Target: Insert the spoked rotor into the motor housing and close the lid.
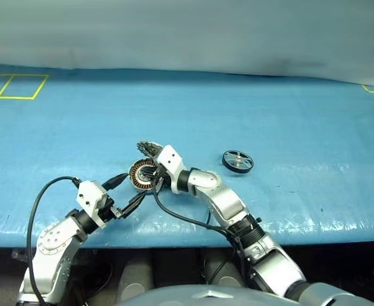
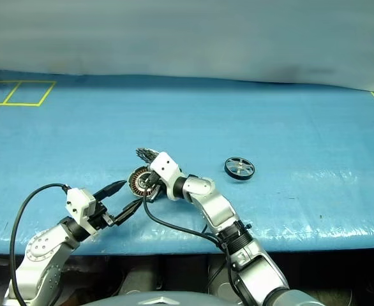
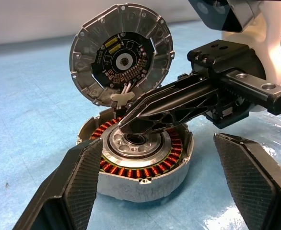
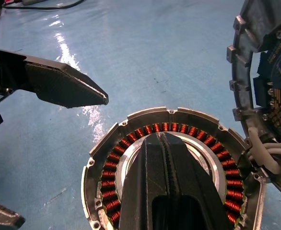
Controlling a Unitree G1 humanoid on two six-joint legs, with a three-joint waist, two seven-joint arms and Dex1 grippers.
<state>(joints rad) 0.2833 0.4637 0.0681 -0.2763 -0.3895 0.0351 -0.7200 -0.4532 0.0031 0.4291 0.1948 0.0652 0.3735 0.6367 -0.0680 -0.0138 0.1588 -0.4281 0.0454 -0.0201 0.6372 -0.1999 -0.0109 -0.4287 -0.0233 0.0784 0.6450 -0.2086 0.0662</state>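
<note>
The housing (image 3: 140, 158) lies with its lid (image 3: 121, 52) up; the rotor (image 1: 237, 160) lies well apart on the table, not yet fetched. The right gripper (image 4: 165, 139), fingers together, rests over the housing's centre, while the left gripper (image 3: 169, 191), fingers apart, flanks it. Next, I judge, one gripper must fetch the rotor.

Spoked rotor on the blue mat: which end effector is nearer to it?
Right. The right end effector, shut, sits over the motor housing, left of the spoked rotor. The left end effector, open, is farther left, beyond the housing.

Head stereo pair looks down over bench (image 1: 289, 115); both wrist cams sit close on motor housing (image 3: 140, 163), opposite sides.
</note>
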